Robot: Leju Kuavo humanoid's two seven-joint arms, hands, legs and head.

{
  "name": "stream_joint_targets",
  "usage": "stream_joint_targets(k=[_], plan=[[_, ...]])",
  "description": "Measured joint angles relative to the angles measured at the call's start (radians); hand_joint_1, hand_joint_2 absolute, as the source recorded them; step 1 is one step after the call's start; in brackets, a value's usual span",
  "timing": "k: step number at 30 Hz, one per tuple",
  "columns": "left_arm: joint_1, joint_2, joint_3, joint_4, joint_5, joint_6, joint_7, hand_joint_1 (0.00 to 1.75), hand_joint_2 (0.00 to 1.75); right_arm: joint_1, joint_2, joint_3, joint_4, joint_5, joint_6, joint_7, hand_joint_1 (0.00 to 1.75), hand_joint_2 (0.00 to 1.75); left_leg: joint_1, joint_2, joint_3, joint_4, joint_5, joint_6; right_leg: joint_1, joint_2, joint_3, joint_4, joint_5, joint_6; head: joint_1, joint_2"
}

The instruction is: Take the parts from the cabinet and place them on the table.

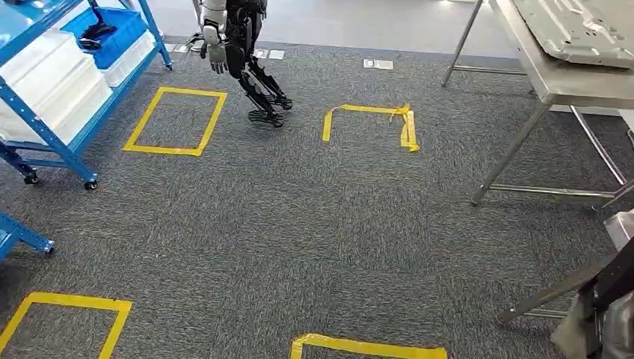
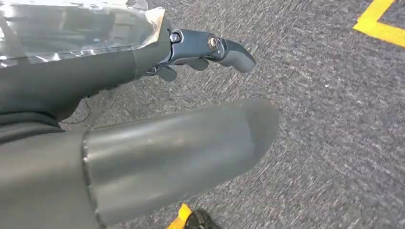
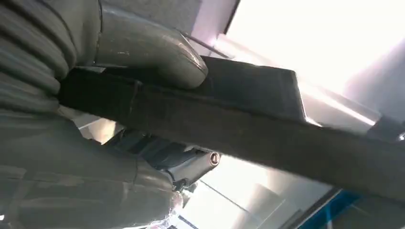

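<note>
In the right wrist view my right hand (image 3: 119,143) grips a long dark flat part (image 3: 267,129), with the thumb (image 3: 148,47) over one face and the darker fingers (image 3: 191,164) under the other. The head view shows that part (image 1: 617,278) and the hand (image 1: 598,329) at the lower right corner, beside the steel table (image 1: 568,90). My left hand (image 2: 191,109) hangs over the grey carpet with thumb and fingers apart and nothing in it. The blue cabinet (image 1: 45,134) stands at the far left, holding white bins (image 1: 52,90) and a blue bin (image 1: 112,37).
A grey metal panel (image 1: 579,30) lies on the steel table. The table's legs (image 1: 516,149) reach down to the carpet at the right. Yellow tape squares (image 1: 176,120) mark the floor. Another humanoid robot (image 1: 239,52) stands at the far end.
</note>
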Motion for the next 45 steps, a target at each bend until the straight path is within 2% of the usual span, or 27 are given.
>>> stream_joint_targets(k=[1,2,3,6,7,9,10,11,12,15,16,18,21,23,25,26,27,31,32,34,36,37,38,40,41,42,45], plan=[[-0.001,0.000,0.000,0.000,0.000,0.000,-0.002,0.00,0.00,0.002,0.000,-0.002,0.000,0.000,0.004,0.000,1.52,1.75,0.009,0.018,0.001,-0.013,0.011,0.014,-0.002,-0.015,-0.005,0.014,-0.006,0.000,0.000,0.000],[-0.001,0.000,0.000,0.000,0.000,0.000,-0.002,0.00,0.00,0.003,-0.002,-0.005,0.000,-0.002,0.005,0.000,1.52,1.75,0.006,0.029,-0.001,-0.015,0.012,0.020,0.006,-0.072,-0.023,0.049,-0.029,-0.006,0.002,0.000],[0.002,0.001,0.000,0.000,0.000,0.001,-0.004,0.00,0.00,0.003,-0.003,-0.004,0.000,-0.002,0.007,0.000,1.52,1.75,0.004,0.044,-0.003,-0.015,0.013,0.027,0.008,-0.103,-0.058,0.118,-0.067,-0.014,0.004,0.000],[0.010,0.002,0.002,0.000,-0.001,0.003,-0.004,0.00,0.00,0.008,-0.004,-0.004,0.000,-0.002,0.009,0.000,1.52,1.75,-0.002,0.093,-0.011,-0.014,0.014,0.029,0.006,-0.127,-0.150,0.336,-0.149,-0.015,0.005,0.000],[0.011,0.001,0.002,0.000,-0.001,0.004,-0.004,0.00,0.00,0.010,-0.004,-0.004,0.000,-0.003,0.010,-0.001,1.52,1.75,-0.002,0.108,-0.011,-0.014,0.014,0.029,0.006,-0.128,-0.142,0.330,-0.145,-0.009,0.005,0.000],[0.010,0.001,0.002,0.000,-0.002,0.005,-0.004,0.00,0.00,0.012,-0.004,-0.005,0.000,-0.003,0.010,0.000,1.52,1.75,-0.002,0.136,-0.009,-0.014,0.013,0.027,0.005,-0.144,-0.046,0.179,-0.094,0.011,0.005,0.000],[0.009,0.001,0.002,0.000,-0.002,0.004,-0.004,0.00,0.00,0.012,-0.005,-0.004,-0.001,-0.003,0.010,0.000,1.52,1.75,-0.002,0.148,-0.007,-0.013,0.011,0.024,0.005,-0.171,0.019,0.071,-0.065,0.017,0.005,0.000],[0.009,0.002,0.002,0.000,-0.002,0.003,-0.005,0.00,0.00,0.011,-0.005,-0.004,-0.002,-0.005,0.010,0.000,1.52,1.75,-0.007,0.159,-0.001,-0.011,0.009,0.019,0.007,-0.225,0.059,-0.003,-0.060,0.010,0.005,0.000],[0.010,0.003,0.002,0.000,-0.002,0.003,-0.008,0.00,0.00,0.011,-0.005,-0.004,-0.002,-0.006,0.011,0.000,1.52,1.75,-0.013,0.168,-0.001,-0.009,0.002,0.011,0.014,-0.230,0.065,-0.004,-0.050,0.004,0.005,0.000],[0.005,0.003,0.002,0.000,-0.002,-0.002,-0.017,0.00,0.00,0.014,-0.004,-0.005,-0.003,-0.012,0.011,-0.001,1.52,1.75,-0.010,0.199,0.011,-0.013,0.001,0.000,0.018,-0.188,0.049,-0.002,-0.048,-0.008,0.000,0.000],[0.004,0.003,0.002,0.000,-0.001,-0.002,-0.019,0.00,0.00,0.014,-0.004,-0.005,-0.005,-0.013,0.011,-0.001,1.52,1.75,-0.005,0.189,0.009,-0.007,-0.007,-0.011,-0.002,-0.173,0.055,-0.010,-0.039,-0.022,0.001,0.000],[0.005,0.002,0.002,0.000,-0.001,-0.002,-0.021,0.00,0.00,0.011,-0.004,-0.006,-0.005,-0.013,0.011,-0.001,1.52,1.75,0.001,0.077,-0.024,0.076,-0.074,-0.020,-0.004,-0.155,0.052,-0.009,-0.031,-0.037,0.000,0.000],[0.011,0.002,0.002,0.000,0.000,-0.002,-0.021,0.00,0.00,0.011,-0.002,-0.005,-0.005,-0.013,0.011,-0.001,1.52,1.75,0.004,0.044,-0.133,0.307,-0.174,-0.024,0.000,-0.115,0.041,-0.008,-0.026,-0.043,0.000,0.000],[0.013,0.001,0.002,0.000,0.000,-0.002,-0.022,0.00,0.00,0.011,-0.002,-0.005,-0.005,-0.013,0.011,-0.001,1.52,1.75,0.011,0.044,-0.123,0.275,-0.126,-0.025,0.001,-0.085,0.042,-0.006,-0.024,-0.040,0.000,0.000],[0.013,0.001,0.002,0.000,0.001,-0.002,-0.024,0.00,0.00,0.010,-0.001,-0.005,-0.005,-0.013,0.015,-0.001,1.52,1.75,0.022,0.027,-0.048,0.113,-0.030,-0.027,-0.002,-0.056,0.044,-0.003,-0.024,-0.038,0.000,0.000],[0.014,0.001,0.002,0.000,0.002,-0.002,-0.025,0.00,0.00,0.007,-0.001,-0.005,-0.005,-0.013,0.017,-0.001,1.52,1.75,0.033,-0.027,-0.013,0.032,0.001,-0.031,-0.001,-0.044,0.040,0.001,-0.024,-0.036,0.000,0.000],[0.015,-0.001,0.002,0.000,0.002,-0.002,-0.027,0.00,0.00,0.000,-0.001,-0.005,-0.005,-0.013,0.018,-0.001,1.52,1.75,0.034,-0.077,-0.007,0.008,-0.012,-0.036,0.012,-0.031,0.030,0.013,-0.025,-0.025,0.001,0.000],[0.015,-0.004,0.003,0.000,0.009,0.003,-0.033,0.00,0.00,-0.006,-0.002,-0.007,-0.004,-0.002,0.029,-0.005,1.52,1.75,0.019,-0.014,-0.011,0.007,0.001,-0.007,-0.003,0.022,0.000,0.000,-0.005,0.009,0.002,0.000],[0.013,-0.005,0.003,0.000,0.009,0.003,-0.034,0.00,0.00,-0.007,-0.002,-0.007,-0.003,0.000,0.031,-0.007,1.52,1.75,0.020,0.005,-0.012,0.002,0.009,0.005,-0.002,-0.046,-0.008,0.024,-0.017,0.005,0.002,0.000],[0.016,-0.004,0.003,-0.001,0.012,0.004,-0.036,0.00,0.00,-0.019,-0.004,-0.006,-0.002,0.002,0.032,-0.009,1.52,1.75,0.013,0.035,-0.017,0.000,0.010,0.019,0.002,-0.117,-0.065,0.141,-0.082,-0.012,0.008,0.000],[0.020,-0.005,0.008,-0.001,0.016,0.003,-0.038,0.00,0.00,-0.030,-0.004,-0.005,0.001,0.004,0.032,-0.009,1.52,1.75,0.007,0.073,-0.023,0.001,0.011,0.020,0.002,-0.125,-0.139,0.308,-0.147,-0.017,0.008,0.000],[0.020,-0.006,0.010,-0.001,0.016,0.003,-0.039,0.00,0.00,-0.033,-0.004,-0.005,0.003,0.007,0.032,-0.010,1.52,1.75,0.005,0.090,-0.024,0.001,0.011,0.020,0.002,-0.126,-0.150,0.342,-0.154,-0.011,0.008,0.000],[0.020,-0.006,0.010,-0.001,0.016,0.002,-0.042,0.00,0.00,-0.036,-0.004,-0.005,0.005,0.010,0.032,-0.010,1.52,1.75,0.004,0.105,-0.024,0.001,0.011,0.019,0.002,-0.128,-0.135,0.323,-0.145,-0.004,0.008,0.000],[0.018,-0.006,0.012,-0.001,0.016,-0.005,-0.050,0.00,0.00,-0.047,-0.004,-0.005,0.005,0.015,0.031,-0.009,1.52,1.75,0.004,0.134,-0.020,0.001,0.010,0.017,0.002,-0.150,-0.027,0.147,-0.086,0.014,0.008,0.000],[0.017,-0.008,0.013,-0.001,0.016,-0.008,-0.053,0.00,0.00,-0.052,-0.004,-0.005,0.005,0.018,0.030,-0.009,1.52,1.75,0.004,0.144,-0.016,0.002,0.008,0.014,0.004,-0.194,0.035,0.047,-0.062,0.016,0.008,0.000],[0.018,-0.009,0.013,-0.001,0.016,-0.009,-0.056,0.00,0.00,-0.059,-0.004,-0.005,0.005,0.019,0.030,-0.009,1.52,1.75,-0.007,0.155,-0.015,0.006,0.002,0.006,0.015,-0.228,0.057,0.005,-0.057,0.011,0.008,0.000],[0.012,-0.015,0.014,-0.001,0.016,-0.016,-0.061,0.00,0.00,-0.062,-0.004,-0.007,0.004,0.019,0.026,-0.008,1.52,1.75,-0.004,0.184,-0.004,0.002,0.001,-0.006,0.021,-0.191,0.045,0.008,-0.051,-0.006,0.005,0.000]])
